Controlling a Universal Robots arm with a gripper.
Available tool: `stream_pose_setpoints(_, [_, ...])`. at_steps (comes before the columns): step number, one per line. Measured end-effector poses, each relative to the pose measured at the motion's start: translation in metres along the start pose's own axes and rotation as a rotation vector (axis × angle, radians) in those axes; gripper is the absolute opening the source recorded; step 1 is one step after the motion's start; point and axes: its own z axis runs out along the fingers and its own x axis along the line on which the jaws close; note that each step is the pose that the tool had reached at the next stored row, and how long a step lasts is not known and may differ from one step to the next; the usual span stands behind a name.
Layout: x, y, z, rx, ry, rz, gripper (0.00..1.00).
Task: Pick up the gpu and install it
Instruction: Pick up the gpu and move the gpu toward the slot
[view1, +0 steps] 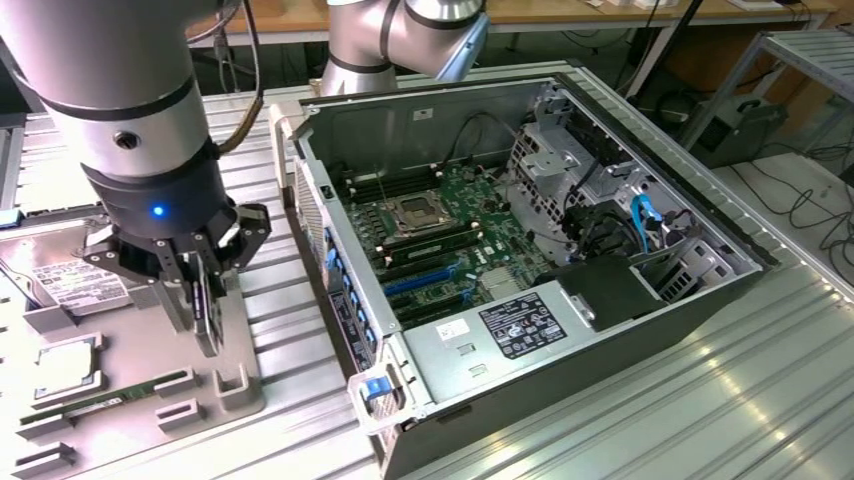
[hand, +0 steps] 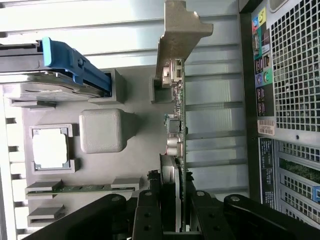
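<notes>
While end effector (view1: 198, 312) clamps gpu (hand: 176, 117) — edge-on, over tray (view1: 248, 345), nr case (view1: 601, 372)

The open case (view1: 400, 130) stands just beside the gpu (hand: 176, 107).

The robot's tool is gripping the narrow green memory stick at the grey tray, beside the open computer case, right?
Not quite. The wrist view shows the tool shut on the thin dark circuit card with a silver metal end bracket; the narrow green memory stick lies in the grey tray.
</notes>
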Motion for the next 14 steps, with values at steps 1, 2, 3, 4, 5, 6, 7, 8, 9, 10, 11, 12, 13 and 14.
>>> stream_pose_setpoints(1, [0.0, 0.0001, -0.0027, -0.0001, -0.0001, 0.0, 0.28])
stream_pose_setpoints(2, [0.0, 0.0002, -0.0049, -0.0001, -0.0001, -0.001, 0.28])
stream_pose_setpoints(3, [0.0, 0.0003, -0.0057, -0.0001, 0.0002, -0.005, 0.28])
stream_pose_setpoints(4, [0.0, 0.0003, -0.0057, -0.0003, 0.0003, -0.014, 0.28])
stream_pose_setpoints(5, [0.0, 0.0003, -0.0058, -0.0003, 0.0008, -0.025, 0.28])
stream_pose_setpoints(6, [0.0, 0.0003, -0.0062, 0.0, 0.0013, -0.033, 0.28])
stream_pose_setpoints(7, [0.0, 0.0003, -0.0071, 0.0003, 0.0017, -0.036, 0.28])
stream_pose_setpoints(8, [0.0, 0.0004, -0.0081, 0.0001, 0.0016, -0.036, 0.28])
stream_pose_setpoints(9, [0.0, 0.0005, -0.0097, 0.0, 0.0015, -0.036, 0.28])
stream_pose_setpoints(10, [0.0, 0.0006, -0.0121, 0.0001, 0.0016, -0.036, 0.28])
stream_pose_setpoints(11, [0.0, 0.0007, -0.0149, 0.0, 0.0015, -0.037, 0.28])
stream_pose_setpoints(12, [0.0, 0.0008, -0.0177, 0.0, 0.0015, -0.037, 0.28])
stream_pose_setpoints(13, [0.0, 0.0009, -0.0208, -0.0001, 0.0014, -0.037, 0.28])
stream_pose_setpoints(14, [0.0, 0.0011, -0.0235, 0.0, 0.0015, -0.038, 0.28])
